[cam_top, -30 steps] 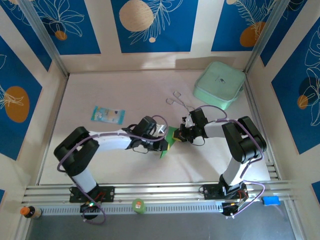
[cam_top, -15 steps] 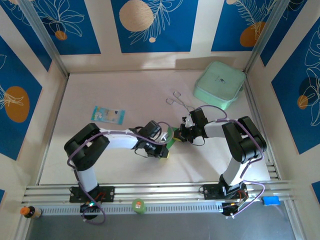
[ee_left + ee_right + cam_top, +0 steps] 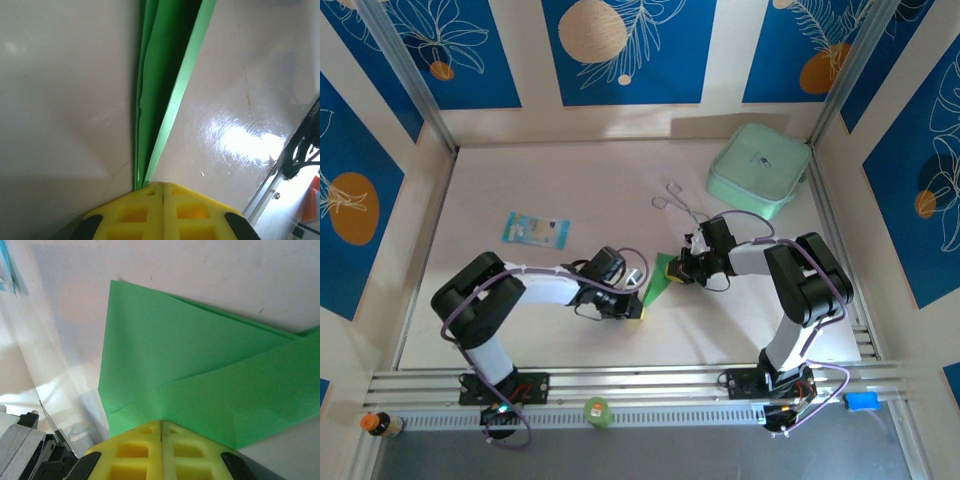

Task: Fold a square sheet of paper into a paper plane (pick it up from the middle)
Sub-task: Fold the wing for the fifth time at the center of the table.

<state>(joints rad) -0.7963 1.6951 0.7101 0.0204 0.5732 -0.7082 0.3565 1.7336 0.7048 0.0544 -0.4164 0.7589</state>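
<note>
Count, top cam:
- arms x2: left arm (image 3: 535, 283), right arm (image 3: 807, 277)
- grippers x2: left gripper (image 3: 638, 308), right gripper (image 3: 675, 270)
- green paper (image 3: 657, 286) x1, single folded pc, centre
- lt-blue packet (image 3: 535, 230) x1, left
- mint box (image 3: 760, 170) x1, far right
- metal wire tool (image 3: 675, 200) x1, tongs or scissors, can't tell
- near rail: green roll (image 3: 596, 411) x1, small bottle (image 3: 380, 424) x1, blue block (image 3: 861, 401) x1
</note>
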